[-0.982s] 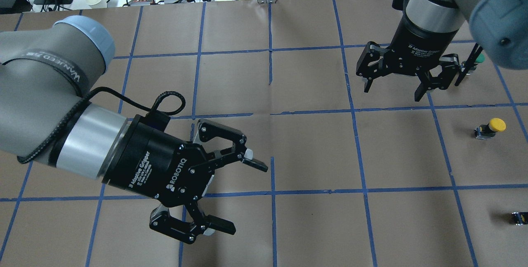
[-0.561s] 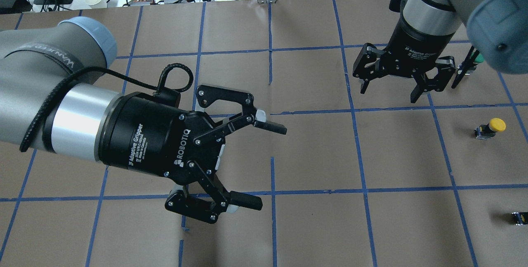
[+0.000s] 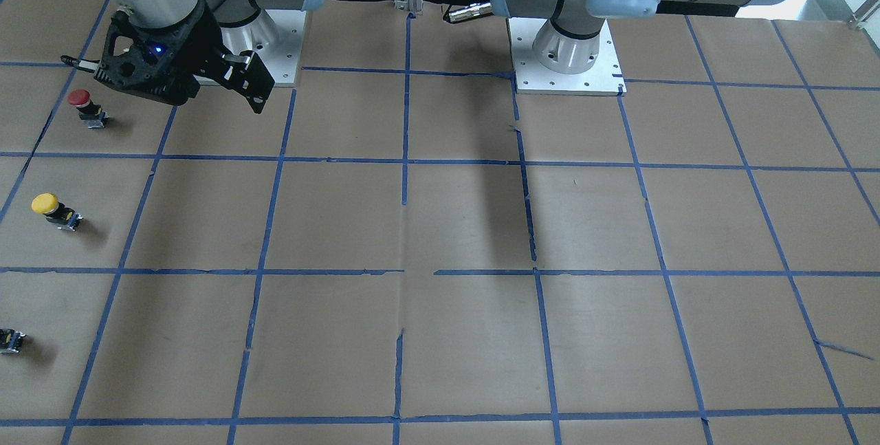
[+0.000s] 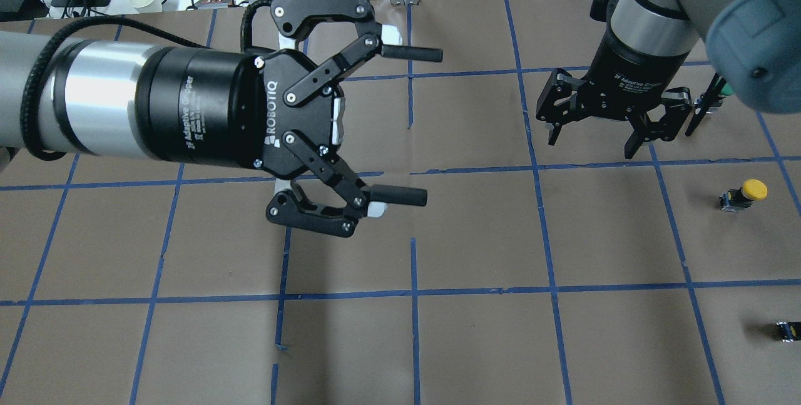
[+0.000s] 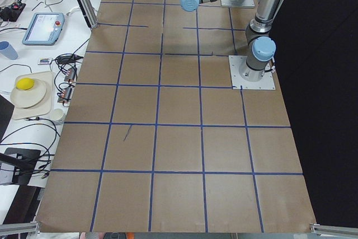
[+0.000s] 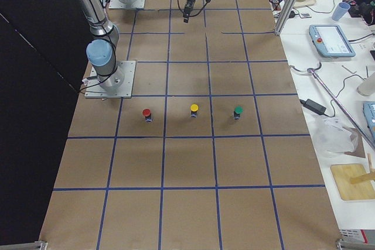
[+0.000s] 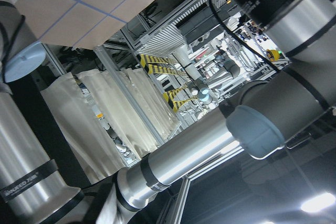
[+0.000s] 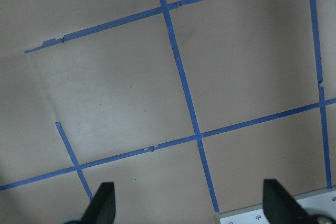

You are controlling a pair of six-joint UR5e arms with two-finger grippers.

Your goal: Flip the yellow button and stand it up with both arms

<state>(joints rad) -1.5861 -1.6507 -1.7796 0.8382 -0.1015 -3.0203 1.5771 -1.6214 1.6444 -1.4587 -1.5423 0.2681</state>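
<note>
The yellow button (image 4: 744,193) rests on the brown table at the right; it also shows in the front view (image 3: 51,210) and the exterior right view (image 6: 194,110), where its cap seems to point up. My right gripper (image 4: 591,145) hangs open and empty above the table, left of and beyond the button, apart from it. Its wrist view shows both fingertips (image 8: 102,203) spread over bare taped paper. My left gripper (image 4: 432,124) is open and empty, raised high near the camera over the table's middle left, fingers pointing right.
A red button (image 3: 79,98) stands next to my right gripper (image 3: 179,91). A green button (image 4: 724,89) is partly hidden behind the right arm. A tiny black block with a yellow mark (image 4: 787,330) lies at the front right. White base plates (image 3: 567,77) sit at the robot's side.
My left gripper has risen and swung toward the far side and slightly right, staying open. My right gripper has barely shifted. The yellow button has not moved.
</note>
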